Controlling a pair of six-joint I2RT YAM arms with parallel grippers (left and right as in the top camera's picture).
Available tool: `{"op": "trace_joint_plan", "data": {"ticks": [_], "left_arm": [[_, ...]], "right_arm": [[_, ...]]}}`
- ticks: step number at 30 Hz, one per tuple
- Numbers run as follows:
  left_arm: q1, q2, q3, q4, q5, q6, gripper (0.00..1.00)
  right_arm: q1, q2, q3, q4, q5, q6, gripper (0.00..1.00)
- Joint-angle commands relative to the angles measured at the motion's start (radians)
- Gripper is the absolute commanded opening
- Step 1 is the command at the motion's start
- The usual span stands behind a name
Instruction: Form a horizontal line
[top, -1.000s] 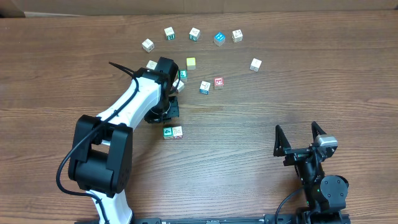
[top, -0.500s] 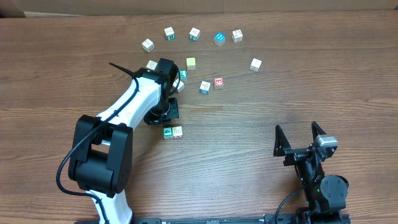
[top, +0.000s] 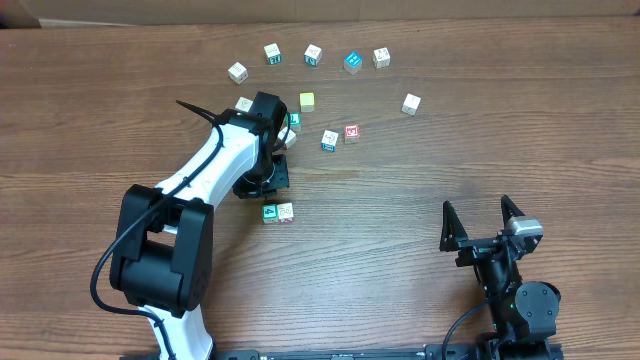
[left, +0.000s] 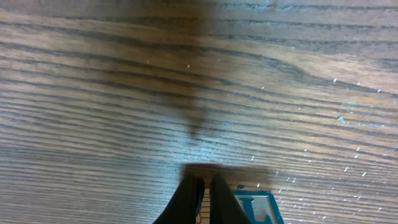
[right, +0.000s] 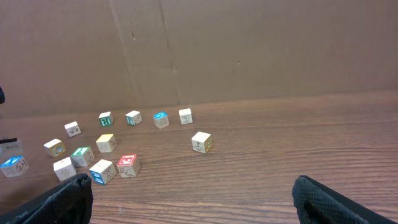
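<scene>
On the counter (top: 480, 120), two of the four cubes for the row sit touching side by side just near of the left arm's wrist: the green cube with the white mark (top: 270, 211) on the left and the white cube (top: 286, 211) on its right. The green "L" cube (top: 293, 119) lies farther back, by the tip of the left arm. The red-faced cube (top: 351, 131) stands to the right of that, well apart from the started pair, with a blue-edged cube (top: 328, 140) just beside it on its left.

The left claw (left: 201, 186) is clenched, its fingers (left: 186, 202) pressed nearly together and pointing down at the wood. In the left wrist view a blue-edged "I" cube shows just to the right of the fingertips, not between them. Whether the thin pale strip in the gap is a thing being pinched I cannot tell.

The right claw (top: 480, 222) is released, fingers spread wide, at the near right of the counter, well apart from all cubes.

A plain yellow cube (top: 307, 101) lies just far and right of the "L" cube. More cubes form a loose arc along the far side, a blue one (top: 352, 62) among them.
</scene>
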Motion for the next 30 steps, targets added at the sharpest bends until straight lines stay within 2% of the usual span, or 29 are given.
{"op": "trace_joint_plan", "data": {"ticks": [1, 30], "left_arm": [[-0.002, 0.011, -0.005, -0.001, 0.011, 0.011, 0.04], [-0.040, 0.011, -0.005, -0.040, 0.006, 0.011, 0.04]], "right_arm": [[0.006, -0.010, -0.010, 0.006, 0.001, -0.008, 1.00], [0.006, -0.010, -0.010, 0.006, 0.001, -0.008, 1.00]]}}
